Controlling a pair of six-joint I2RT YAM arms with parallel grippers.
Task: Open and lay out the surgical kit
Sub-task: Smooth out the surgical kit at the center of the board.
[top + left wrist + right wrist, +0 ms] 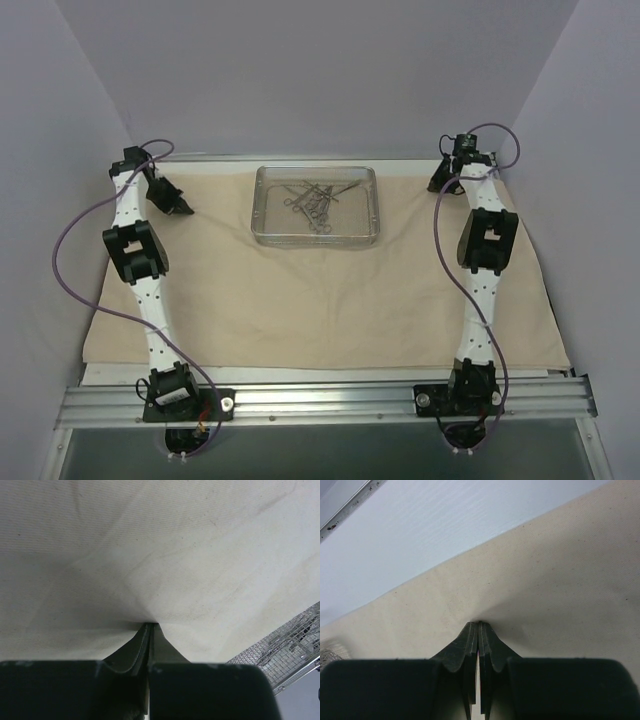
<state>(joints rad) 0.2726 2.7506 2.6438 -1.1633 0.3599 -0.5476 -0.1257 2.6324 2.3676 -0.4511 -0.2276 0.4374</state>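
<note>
Noted nearest the lens: left gripper (150, 625), dark fingers (131, 652) pressed flat together, tips nipping a small pucker of the cloth wrap (165, 555), creases fanning out from the pinch. Likewise noted: right gripper (478, 623), fingers (465, 645) shut tight on a low ridge of the same cloth, close by its far edge.

Item 1. Logged the cloth wrap, beige, as spread open and nearly flat over most of the table.
Item 2. Found the wire-mesh tray (262, 208), silver and rectangular, resting on the cloth at far centre, between the two grippers and apart from both. Glimpsed its mesh corner at lower right of the left wrist view.
Item 3. Counted several thin steel ring-handled instruments (316, 200) heaped loosely inside the tray, crossing one another. Could not tell scissors from forceps.

Surroundings: white table surface (445, 530) beyond the cloth's far edge; aluminium rail (330, 398) along the near edge, bearing both arm bases (172, 392); purple cables (75, 250) looped beside each arm; pale walls (320, 70) on three sides.
</note>
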